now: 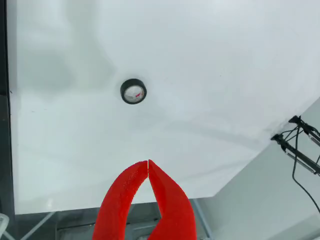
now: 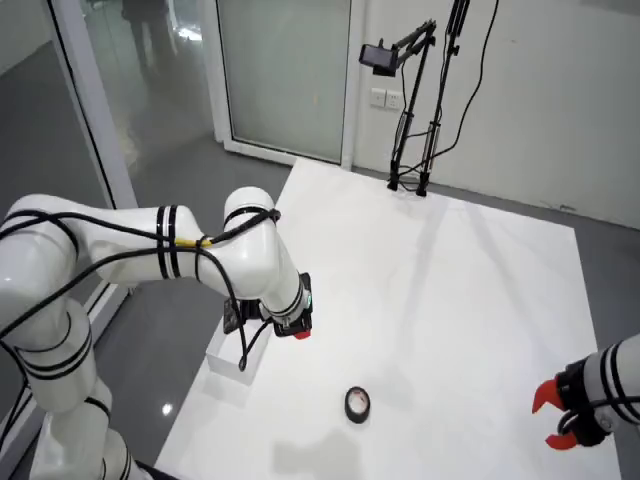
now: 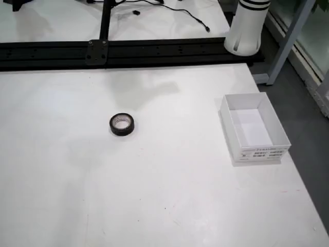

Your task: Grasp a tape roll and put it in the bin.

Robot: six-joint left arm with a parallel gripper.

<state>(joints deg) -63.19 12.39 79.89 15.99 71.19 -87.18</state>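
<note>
Black tape roll (image 1: 133, 91) lay flat, well beyond the gripper (image 1: 148, 162); its jaws pressed together would knock it aside.

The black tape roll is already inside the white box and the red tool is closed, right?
Not quite. The tape roll is not in the white box; it lies flat on the white table, well apart from the box, which holds nothing, as the view looking down on the table shows. The rest is right: the view that rides on the arm shows the red tool closed.
</note>
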